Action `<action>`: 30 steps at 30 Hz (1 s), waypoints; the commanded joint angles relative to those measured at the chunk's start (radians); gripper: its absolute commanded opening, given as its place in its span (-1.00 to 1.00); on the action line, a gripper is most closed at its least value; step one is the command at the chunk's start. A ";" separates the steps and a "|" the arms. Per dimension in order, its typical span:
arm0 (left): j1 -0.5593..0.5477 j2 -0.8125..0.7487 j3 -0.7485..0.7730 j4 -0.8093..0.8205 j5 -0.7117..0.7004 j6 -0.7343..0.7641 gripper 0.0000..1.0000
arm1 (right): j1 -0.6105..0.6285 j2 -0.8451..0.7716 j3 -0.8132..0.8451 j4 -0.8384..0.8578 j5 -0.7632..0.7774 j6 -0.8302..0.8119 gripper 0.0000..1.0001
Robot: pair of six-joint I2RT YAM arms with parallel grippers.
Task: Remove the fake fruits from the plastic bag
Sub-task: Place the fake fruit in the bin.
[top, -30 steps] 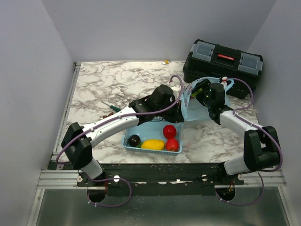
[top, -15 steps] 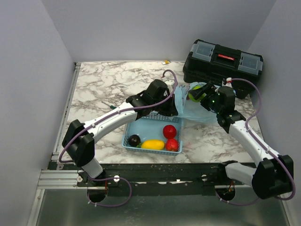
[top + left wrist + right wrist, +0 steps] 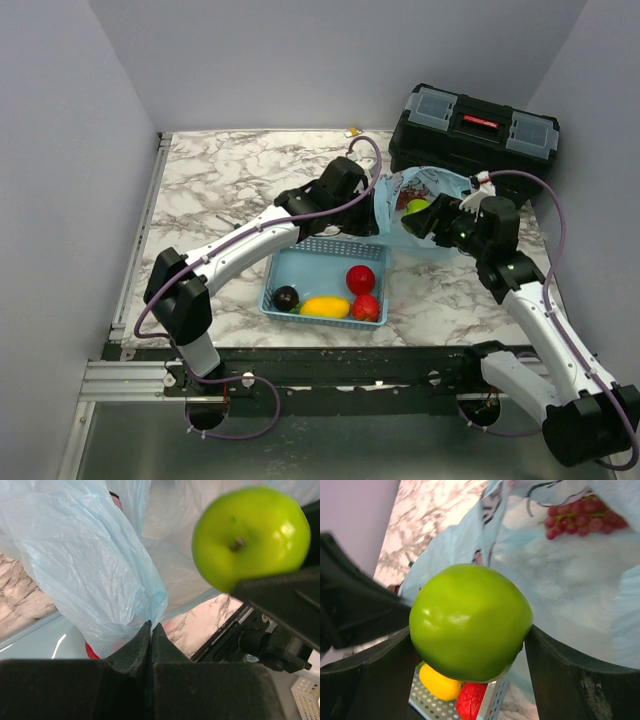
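My right gripper (image 3: 422, 213) is shut on the green apple (image 3: 470, 621), held just above the open mouth of the light-blue plastic bag (image 3: 432, 190); the apple also shows in the top view (image 3: 418, 206) and the left wrist view (image 3: 251, 536). My left gripper (image 3: 150, 626) is shut on the bag's edge (image 3: 95, 565), holding it up at the bag's left side (image 3: 381, 212). A dark red grape bunch (image 3: 580, 513) lies inside the bag. The yellow oblong fruit (image 3: 324, 307), red apple (image 3: 360, 279) and red strawberry-like fruit (image 3: 366, 308) lie in the blue basket (image 3: 300, 266).
A dark round plum (image 3: 286, 297) is also in the basket. A black toolbox (image 3: 472, 135) stands behind the bag at the back right. A green-handled tool (image 3: 238, 229) lies left of the basket. Walls close in the table on three sides.
My right gripper has drawn back toward the near right with the green apple, lifting it out of the bag. My left gripper moved back, pulling the bag's edge.
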State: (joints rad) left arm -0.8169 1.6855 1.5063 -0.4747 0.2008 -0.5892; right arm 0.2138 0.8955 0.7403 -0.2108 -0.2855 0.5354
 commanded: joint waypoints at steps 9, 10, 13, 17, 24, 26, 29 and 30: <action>0.053 -0.014 0.036 -0.054 0.013 0.039 -1.00 | 0.266 -0.062 -0.075 0.024 -0.172 -0.116 -0.99; 0.058 -0.015 0.031 -0.050 0.023 0.036 -1.00 | 0.321 -0.046 -0.076 0.030 -0.119 -0.118 -0.99; 0.078 -0.017 0.019 -0.041 0.069 0.036 -1.00 | 0.496 0.025 -0.078 0.071 0.018 -0.119 -0.99; 0.096 -0.015 0.024 -0.059 0.095 0.068 -1.00 | 0.652 0.094 -0.104 0.215 0.131 -0.126 -0.99; 0.114 -0.009 0.027 -0.076 0.138 0.078 -1.00 | 0.779 0.396 0.001 0.309 0.277 -0.232 -0.99; 0.117 -0.010 0.024 -0.079 0.144 0.078 -1.00 | 0.808 0.465 0.020 0.320 0.372 -0.263 -0.99; 0.119 -0.008 0.023 -0.080 0.150 0.093 -1.00 | 0.840 0.536 0.032 0.341 0.507 -0.299 -0.99; 0.119 -0.003 0.030 -0.089 0.145 0.097 -1.00 | 0.844 0.550 0.034 0.347 0.538 -0.300 -0.99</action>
State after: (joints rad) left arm -0.6956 1.6855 1.5307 -0.5369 0.3058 -0.5198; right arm 1.0290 1.3911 0.7364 0.0662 0.0261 0.3077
